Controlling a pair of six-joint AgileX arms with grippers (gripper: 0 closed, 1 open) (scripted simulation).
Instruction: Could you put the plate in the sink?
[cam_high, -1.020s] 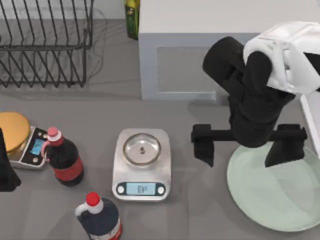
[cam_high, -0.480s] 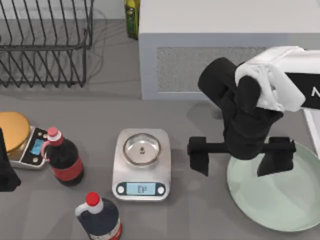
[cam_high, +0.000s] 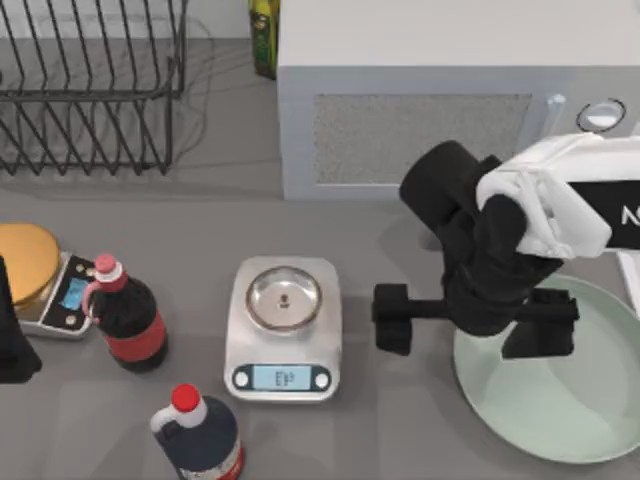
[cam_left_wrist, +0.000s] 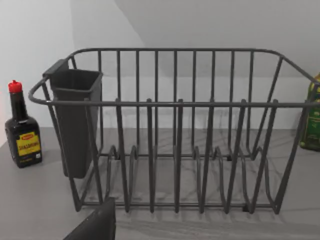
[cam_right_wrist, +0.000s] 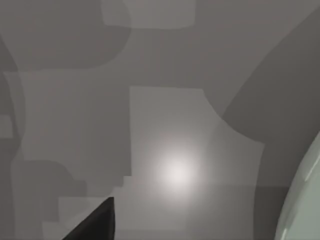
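Note:
The pale mint-green plate (cam_high: 570, 390) lies flat at the table's front right; its rim (cam_right_wrist: 305, 200) also shows in the right wrist view. My right gripper (cam_high: 466, 322) hangs open over the plate's left edge. One finger (cam_high: 392, 318) is over bare table left of the plate, and the other finger (cam_high: 540, 328) is above the plate's inside. A thin white sliver of the sink (cam_high: 634, 275) shows at the right border, just behind the plate. My left gripper (cam_high: 10, 330) is parked at the left edge.
A grey-white microwave (cam_high: 420, 100) stands behind the right arm. A kitchen scale (cam_high: 283, 335) with a steel dish sits mid-table, with two dark bottles (cam_high: 125, 318) (cam_high: 200, 438) to its left. A second scale (cam_high: 30, 265) and a wire dish rack (cam_high: 90, 90) are at the far left.
My right gripper has come down and toward the table's front, closer to the plate's left edge. The white forearm moved toward the table's front, uncovering the microwave's upper-right corner. The plate has not moved.

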